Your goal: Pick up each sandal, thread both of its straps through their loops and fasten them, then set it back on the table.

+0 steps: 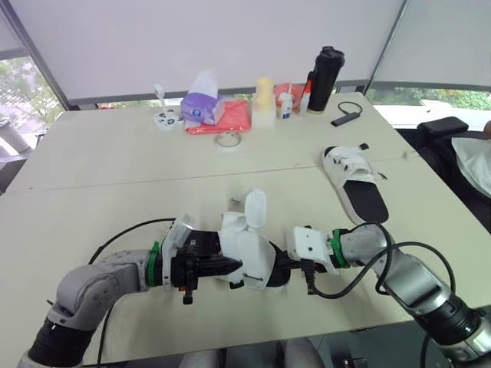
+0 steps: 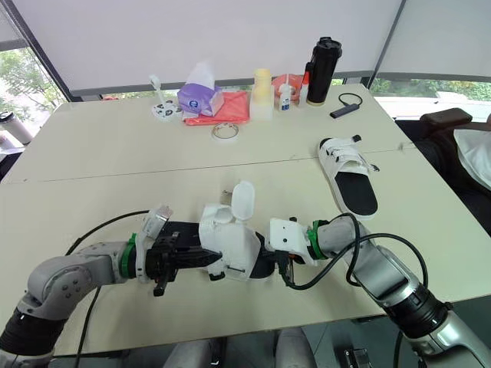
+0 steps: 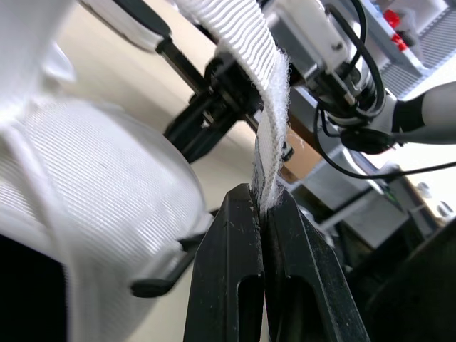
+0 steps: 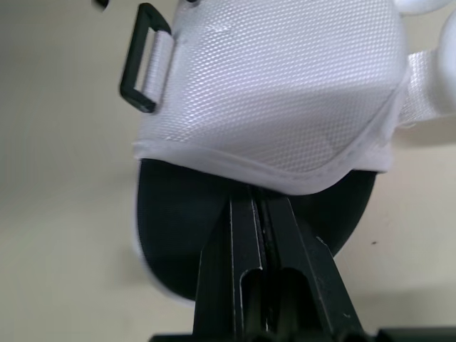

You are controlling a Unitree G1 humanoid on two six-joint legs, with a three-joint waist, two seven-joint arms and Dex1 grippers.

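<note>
A white sandal with a black sole (image 1: 249,249) rests on the table's front middle, between both grippers. My left gripper (image 3: 262,196) is shut on one of its white woven straps (image 3: 249,50), pinching the strap's end. From the other side, my right gripper (image 4: 260,203) is shut and empty, its tips on the black sole by the edge of the white upper. A black strap loop (image 4: 142,60) hangs free at the upper's side. Another strap flap (image 1: 255,207) stands upright, unfastened. The second sandal (image 1: 354,182) lies flat on the table to the right.
Along the far edge stand a purple tissue pack (image 1: 201,106), a red cloth (image 1: 230,116), a tape roll (image 1: 227,139), a pale bottle (image 1: 264,100), a black flask (image 1: 324,78) and a black device with cable (image 1: 347,116). A person (image 1: 476,165) sits at the right.
</note>
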